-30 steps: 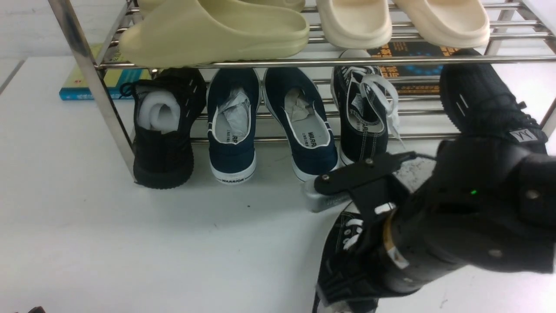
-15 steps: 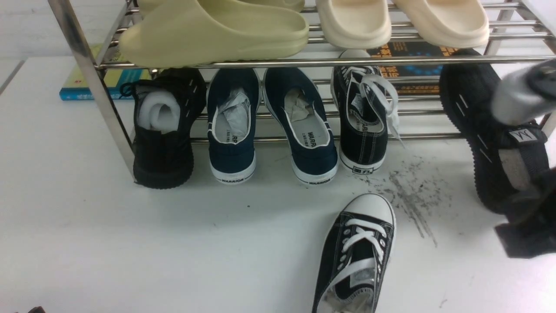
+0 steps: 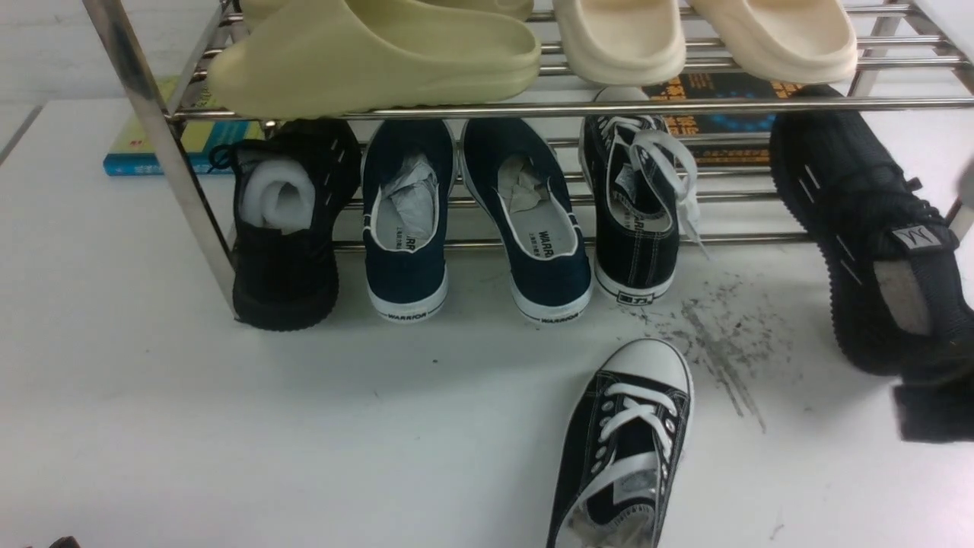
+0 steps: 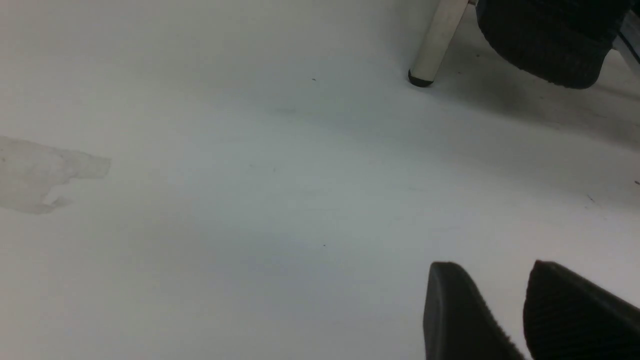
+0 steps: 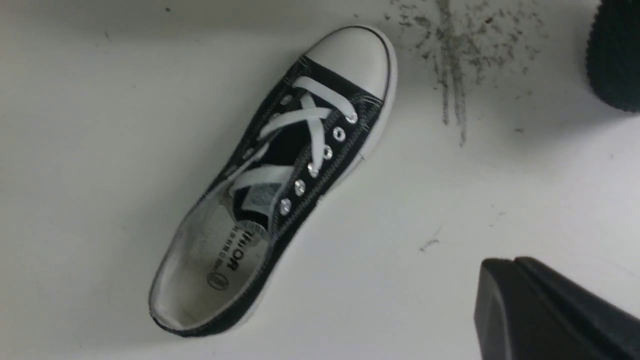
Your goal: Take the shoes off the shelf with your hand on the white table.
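You can see one black lace-up shoe [image 3: 624,441] lying on the white surface [image 3: 228,426] in front of the shelf [image 3: 533,109]. Its white toe points at the shelf, near some dark scuff marks [image 3: 715,342]. Its twin [image 3: 635,221] sits on the shelf's low bars, just beside a navy slip-on [image 3: 533,228]. Your right gripper [image 5: 520,285] is pressed shut with nothing in it. It is off to the side of the loose shoe, not touching it. Your left gripper [image 4: 495,285] stands a little open, holds nothing, and hangs over bare surface.

sneaker [image 3: 620,449] heel and right end effector [image 3: 934,413] run off frame.
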Motion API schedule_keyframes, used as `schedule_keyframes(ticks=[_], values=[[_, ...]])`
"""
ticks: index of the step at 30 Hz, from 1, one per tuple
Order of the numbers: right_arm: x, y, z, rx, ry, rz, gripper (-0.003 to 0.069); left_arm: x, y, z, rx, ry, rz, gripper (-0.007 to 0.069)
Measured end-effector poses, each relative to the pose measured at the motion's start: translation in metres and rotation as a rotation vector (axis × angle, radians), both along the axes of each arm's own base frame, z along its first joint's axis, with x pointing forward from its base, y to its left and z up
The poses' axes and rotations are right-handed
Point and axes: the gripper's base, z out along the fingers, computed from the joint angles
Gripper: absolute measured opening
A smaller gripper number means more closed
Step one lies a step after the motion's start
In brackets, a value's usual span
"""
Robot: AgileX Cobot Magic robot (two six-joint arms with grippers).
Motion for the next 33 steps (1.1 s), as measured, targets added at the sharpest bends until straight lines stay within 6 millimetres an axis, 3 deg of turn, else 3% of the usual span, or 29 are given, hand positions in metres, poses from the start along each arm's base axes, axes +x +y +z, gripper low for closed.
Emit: schedule_keyframes(ticks=[1,4,5,7,8,10,18,24,33], values=[[0.003,0.004,-0.002,-0.004,0.002,0.000,-0.0005,0.000,0.000,0.000,0.000,0.000,0.000,0.0242],[0.039,0.033,-0.001,-0.007,0.005,-0.046,0.0012,0.000,0.000,0.000,0.000,0.000,0.000,0.0242],[0.041,0.035,-0.001,-0.010,0.006,-0.044,0.0014,0.000,0.000,0.000,0.000,0.000,0.000,0.0242],[0.074,0.046,0.001,-0.028,0.011,-0.089,0.0039,0.000,0.000,0.000,0.000,0.000,0.000,0.0242],[0.081,0.050,0.000,-0.033,0.015,-0.089,0.0049,0.000,0.000,0.000,0.000,0.000,0.000,0.0242],[0.116,0.060,-0.006,-0.041,0.053,-0.101,0.0095,0.000,0.000,0.000,0.000,0.000,0.000,0.0242],[0.199,0.074,-0.045,-0.024,0.122,-0.111,0.0293,0.000,0.000,0.000,0.000,0.000,0.000,0.0242],[0.230,0.070,-0.061,0.003,0.064,-0.142,0.0342,0.000,0.000,0.000,0.000,0.000,0.000,0.0242],[0.252,0.078,-0.083,0.050,0.011,-0.145,0.0342,0.000,0.000,0.000,0.000,0.000,0.000,0.0242]])
